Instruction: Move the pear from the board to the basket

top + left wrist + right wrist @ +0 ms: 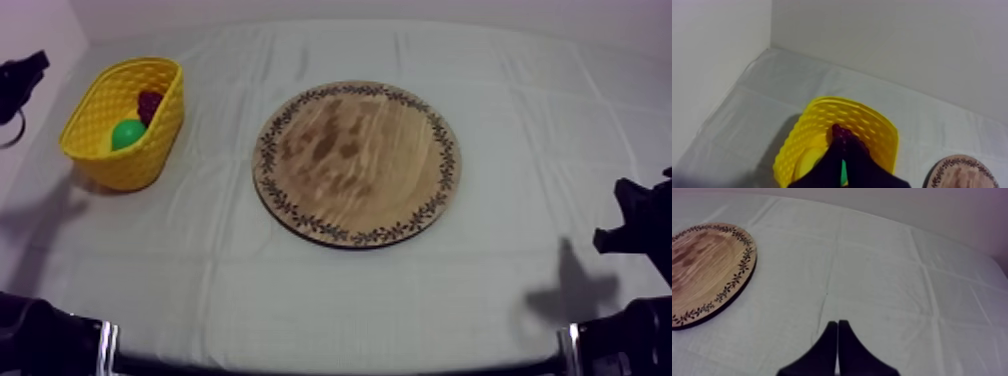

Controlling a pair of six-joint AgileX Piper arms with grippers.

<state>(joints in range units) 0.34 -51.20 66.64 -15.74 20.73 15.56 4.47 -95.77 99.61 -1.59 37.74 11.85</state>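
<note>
Pear (127, 134): green, lying in basket (98, 168) at table's left, just beside a dark red fruit (150, 103); shows as a rounded shape, long axis and stem direction cannot be told
Board (356, 163): mid-table, apart from basket
Left gripper (842, 152): above basket, fingers together in a narrow wedge, gripping nothing
Right gripper (837, 324): over cloth (882, 278) beside board, fingers pressed together

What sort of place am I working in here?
Probably an indoor tabletop test setup, not a kitchen: a cloth-covered table against bare walls, a yellow basket holding a toy pear, and a bare round wooden board.
</note>
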